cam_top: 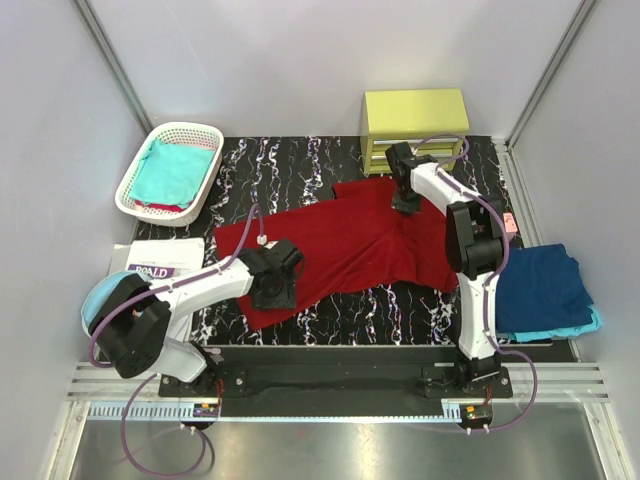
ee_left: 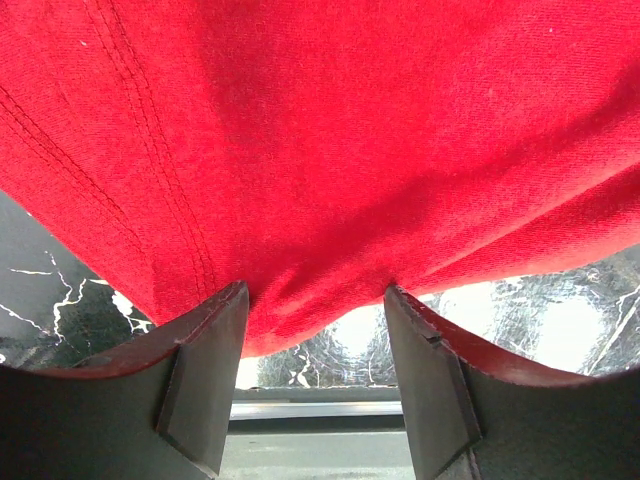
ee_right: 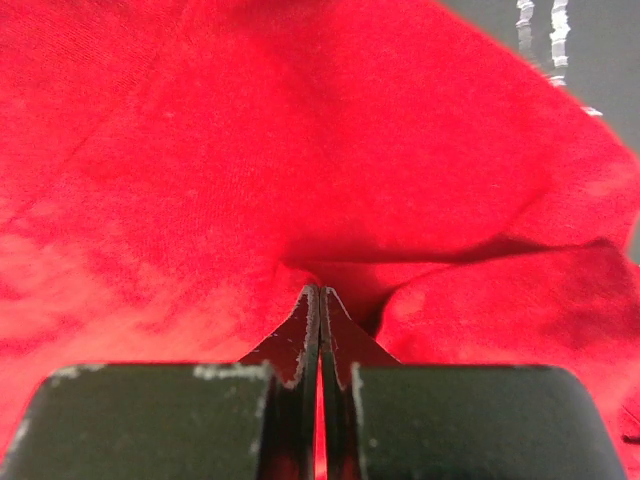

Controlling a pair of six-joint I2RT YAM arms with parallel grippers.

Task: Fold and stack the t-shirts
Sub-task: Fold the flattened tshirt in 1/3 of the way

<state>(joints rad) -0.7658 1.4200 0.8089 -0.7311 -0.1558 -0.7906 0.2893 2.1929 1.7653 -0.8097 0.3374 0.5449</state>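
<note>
Dark red t-shirt (cam_top: 340, 250) — right hand (ee_right: 318, 290) clamps it (far edge); left hand (ee_left: 315, 297) apart, perhaps touching.

Left arm (cam_top: 205, 288) and right arm (cam_top: 478, 300): white link shells joined by black, rounded joint housings. Each arm is bolted to a black base plate (cam_top: 205, 385). Purple cables (cam_top: 124, 430) loop out of each base, at 7 o'clock on the left unit and 4 o'clock on the right, then run along the links. Left gripper (ee_left: 315, 300): two dark grey wedge-shaped fingers (ee_left: 205, 390) with stepped inner faces. Right gripper (ee_right: 320, 295): black block fingers (ee_right: 150, 420) with whitish scuffed top edges, tapering to thin tips.
</note>
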